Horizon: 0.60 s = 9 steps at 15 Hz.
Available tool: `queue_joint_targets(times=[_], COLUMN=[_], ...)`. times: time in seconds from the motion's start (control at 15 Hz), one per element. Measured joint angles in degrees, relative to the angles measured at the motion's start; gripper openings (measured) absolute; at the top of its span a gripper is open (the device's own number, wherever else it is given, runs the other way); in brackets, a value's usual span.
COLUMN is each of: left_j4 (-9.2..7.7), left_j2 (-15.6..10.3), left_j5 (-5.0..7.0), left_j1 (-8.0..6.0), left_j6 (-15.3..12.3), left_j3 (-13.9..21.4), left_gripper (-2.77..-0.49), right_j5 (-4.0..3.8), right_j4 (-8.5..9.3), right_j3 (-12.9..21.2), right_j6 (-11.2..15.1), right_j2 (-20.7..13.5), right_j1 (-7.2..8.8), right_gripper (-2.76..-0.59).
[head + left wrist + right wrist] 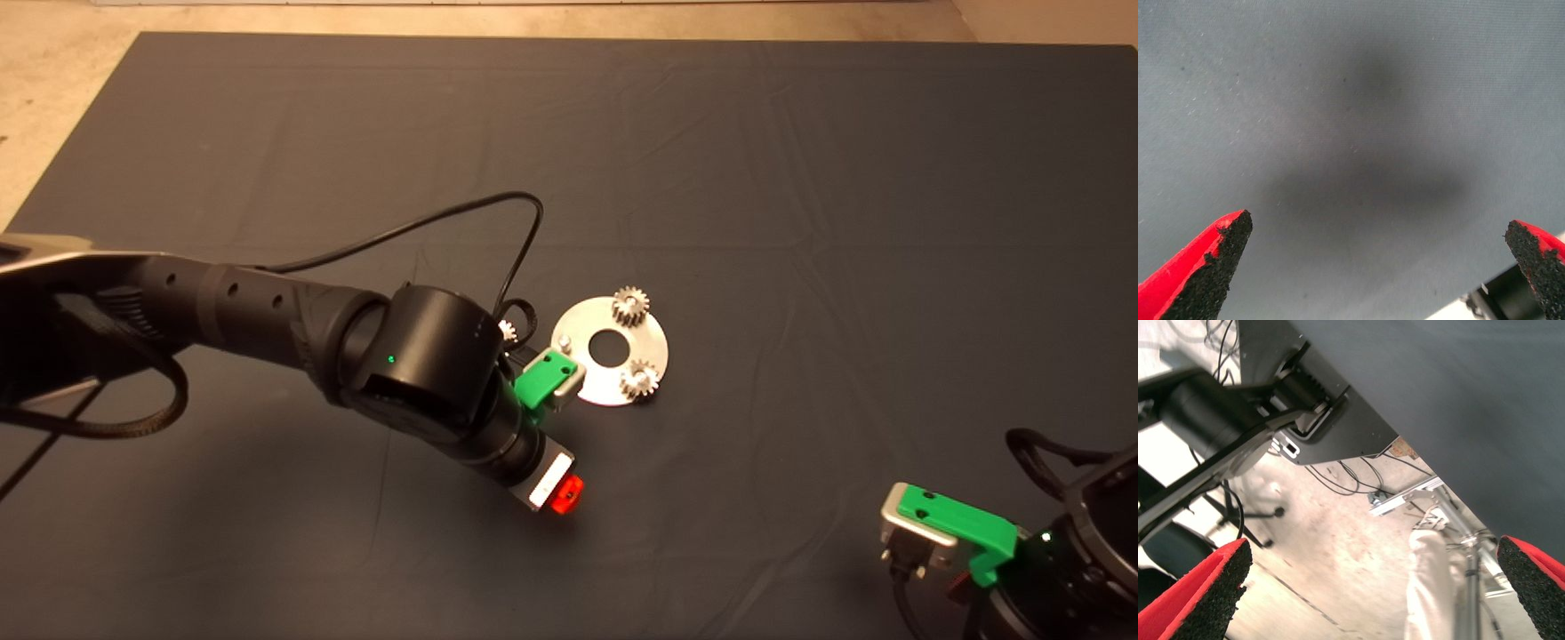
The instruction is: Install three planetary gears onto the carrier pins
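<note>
The shiny round disc (594, 388) lies mid-mat. Two planetary gears sit on carrier pins: one at its far edge (630, 306), one at its near right (639, 380). The left carrier pin (563, 341) stands bare. A third gear (508, 331) peeks out on the mat left of the disc, partly hidden by my left arm. My left gripper (562, 492) hangs over bare mat in front of and left of the disc. In the left wrist view it (1378, 227) is open with only mat between its fingers. My right gripper (958, 582) is moving slowly at the lower right, open (1371, 553).
A black cable (462, 213) loops from the left arm over the mat behind the disc. Past the mat's edge, the right wrist view shows floor, cables, a chair base and a person's leg (1431, 580).
</note>
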Motion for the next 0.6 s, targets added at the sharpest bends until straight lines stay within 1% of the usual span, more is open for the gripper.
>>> queue_joint_targets(times=[0.07,0.13,0.2,0.27,0.33,0.4,0.47,0.53,0.6], left_j4=[-1.35,-2.47,-3.49,-4.17,-4.53,-4.89,-5.23,-5.64,-5.88], left_j2=[0.3,0.49,0.52,1.02,1.61,2.08,2.56,2.95,3.36], left_j5=[-0.07,-0.05,-0.01,0.04,-0.05,-0.07,-0.15,-0.12,-0.04], left_j1=[-0.78,-1.51,-2.68,-3.93,-4.87,-5.45,-5.74,-5.77,-5.83], left_j6=[0.22,0.27,0.41,0.46,0.54,0.63,0.96,1.44,2.13], left_j3=[-0.29,-0.6,-0.88,-1.19,-1.4,-1.65,-1.78,-1.87,-2.26], left_gripper=[-0.51,-0.51,-0.51,-0.51,-0.51,-0.51,-0.51,-0.51,-0.51], right_j5=[-0.48,-1.25,-2.48,-3.57,-3.89,-3.97,-4.08,-4.08,-4.27], right_j4=[0.0,0.0,0.01,0.0,0.01,0.01,0.01,0.01,-0.07], right_j3=[0.0,-0.01,-0.02,-0.09,-0.09,-0.09,-0.11,-0.11,-0.11], right_j6=[0.02,0.36,0.44,0.55,0.71,1.44,2.45,3.47,3.63], right_j2=[1.0,1.61,1.91,2.02,2.4,3.03,3.92,5.63,6.77], right_j1=[-0.01,-0.11,-0.63,-1.59,-2.6,-3.3,-4.15,-5.12,-5.65], right_gripper=[-0.63,-0.63,-0.63,-0.63,-0.63,-0.63,-0.63,-0.63,-0.63])
